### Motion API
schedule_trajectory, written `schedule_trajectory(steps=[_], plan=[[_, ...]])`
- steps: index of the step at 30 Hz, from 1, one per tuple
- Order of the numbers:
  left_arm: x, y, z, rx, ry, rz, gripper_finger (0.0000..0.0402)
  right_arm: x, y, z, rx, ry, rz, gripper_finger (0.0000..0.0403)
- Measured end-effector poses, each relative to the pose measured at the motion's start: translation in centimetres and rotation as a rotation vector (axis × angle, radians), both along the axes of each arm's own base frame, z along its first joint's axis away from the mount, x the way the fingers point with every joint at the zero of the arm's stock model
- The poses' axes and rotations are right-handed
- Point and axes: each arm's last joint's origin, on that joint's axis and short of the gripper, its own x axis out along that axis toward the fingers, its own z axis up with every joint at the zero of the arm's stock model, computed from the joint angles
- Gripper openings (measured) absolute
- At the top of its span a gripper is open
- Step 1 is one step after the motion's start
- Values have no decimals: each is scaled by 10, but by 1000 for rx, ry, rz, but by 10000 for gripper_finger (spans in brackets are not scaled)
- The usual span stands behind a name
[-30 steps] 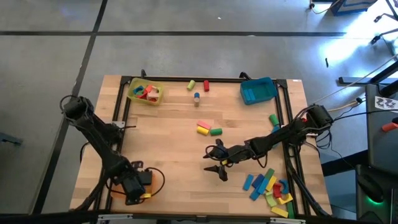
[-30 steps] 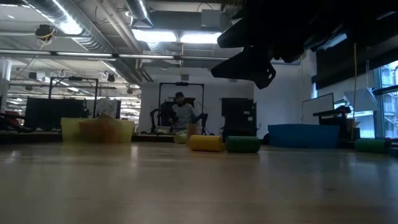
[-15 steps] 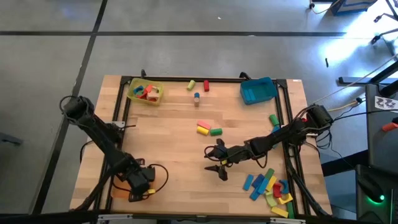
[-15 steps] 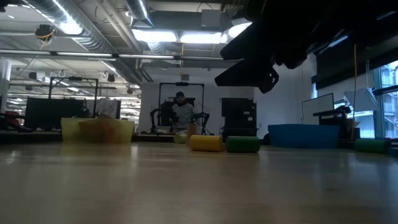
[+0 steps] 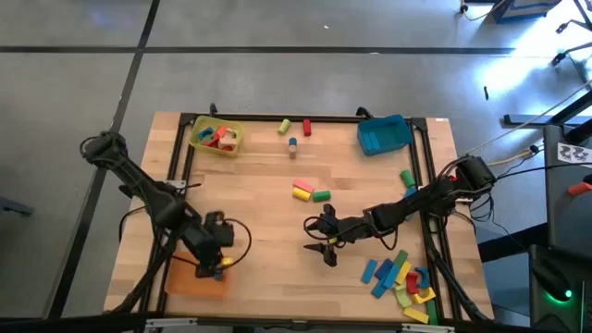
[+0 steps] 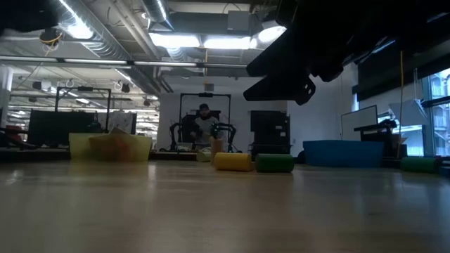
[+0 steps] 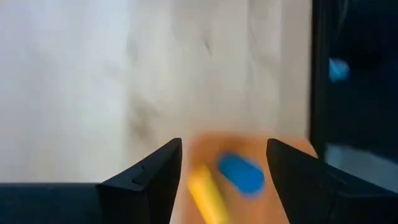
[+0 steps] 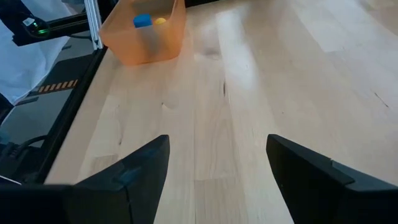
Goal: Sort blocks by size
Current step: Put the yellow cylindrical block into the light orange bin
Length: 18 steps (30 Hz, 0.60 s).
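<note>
Two grippers: both empty, fingers apart
Left gripper point(image 5: 218, 263): over orange tray point(image 5: 190, 281), released
Tray contents: blue block point(image 7: 241, 173), yellow block point(image 7: 204, 193)
Right gripper point(image 5: 323, 239): well apart from tray, mid-table

Grey concrete floor point(image 5: 277, 65) surrounds the worktop point(image 5: 259, 176). Beyond the worktop, bright ceiling lights point(image 6: 204, 42), exposed ducts point(image 6: 105, 39), a person point(image 6: 204, 126) seated far behind, windows point(image 6: 439, 91) rightward.

I see two blocks point(image 8: 149, 20) in the near-left tray point(image 5: 190, 283); more blocks point(image 5: 400, 277) lie near-right on the table point(image 5: 259, 203).
</note>
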Motion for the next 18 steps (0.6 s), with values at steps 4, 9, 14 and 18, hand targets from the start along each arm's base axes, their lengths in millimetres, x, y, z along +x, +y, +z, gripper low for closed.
schedule_trajectory(steps=[4,9,14,18], plan=[[14,18,11,159,-193,-31,216,0,0,0,10,4,-9,271],[45,46,16,265,-343,-74,215,0,0,-1,34,12,-21,271],[70,77,2,293,-392,-71,215,-1,0,-1,34,20,-18,271],[88,98,-15,315,-360,-38,215,-1,0,-1,30,18,-16,271]])
